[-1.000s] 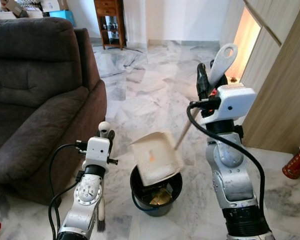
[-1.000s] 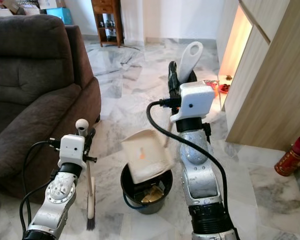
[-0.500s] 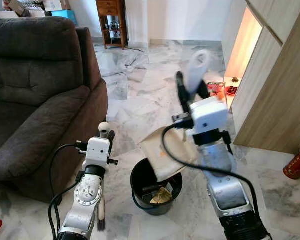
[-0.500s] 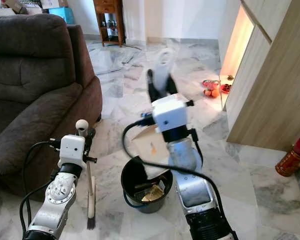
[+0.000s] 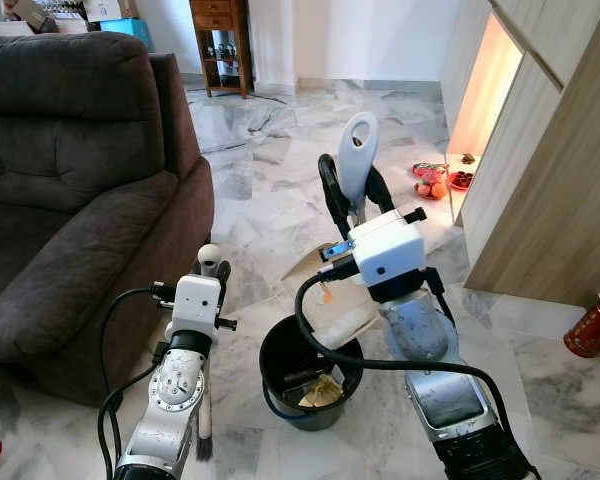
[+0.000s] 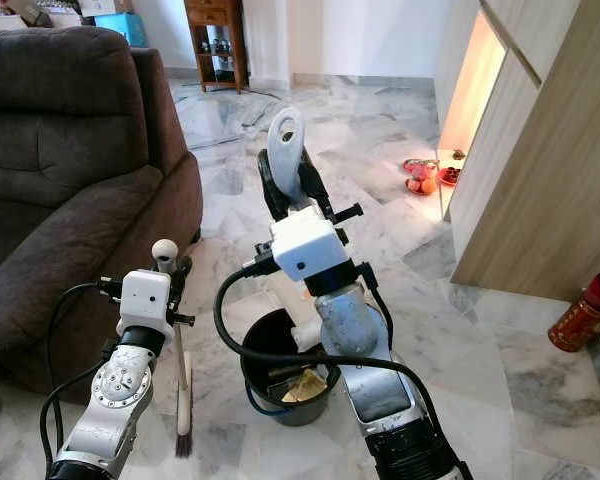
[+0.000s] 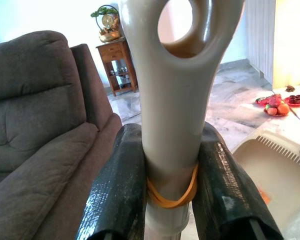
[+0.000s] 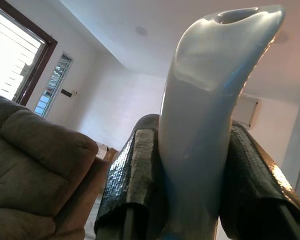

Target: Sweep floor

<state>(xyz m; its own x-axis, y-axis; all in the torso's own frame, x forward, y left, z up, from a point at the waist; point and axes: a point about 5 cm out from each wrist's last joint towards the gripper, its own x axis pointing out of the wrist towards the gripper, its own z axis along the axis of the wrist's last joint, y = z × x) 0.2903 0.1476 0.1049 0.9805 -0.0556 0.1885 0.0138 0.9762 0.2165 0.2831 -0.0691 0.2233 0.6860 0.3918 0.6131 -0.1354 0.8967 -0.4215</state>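
The right gripper (image 5: 352,195) is clamped on the pale looped handle of the dustpan (image 5: 332,292), its two black fingers (image 8: 132,175) squeezing the grip from both sides, with the loop standing up above the wrist. Below that wrist the cream pan hangs tilted, its lower edge over the rim of the black bucket (image 5: 280,352), which already holds some yellowish scraps at the bottom. To the robot's left, the left gripper (image 5: 211,270) is likewise clenched on the handle of the hand brush (image 6: 184,400), an orange rubber band showing around the shaft between the fingers; the brush hangs upright with its dark bristles just above the marble floor (image 5: 280,170), close beside the brown sofa (image 5: 70,170). This looks like the emptying step, so the thing to get right is keeping the pan's lip inside the bucket's mouth while tipping it steeper, slowly enough that the dirt slides rather than scatters, and holding the brush clear so it doesn't knock the bucket.
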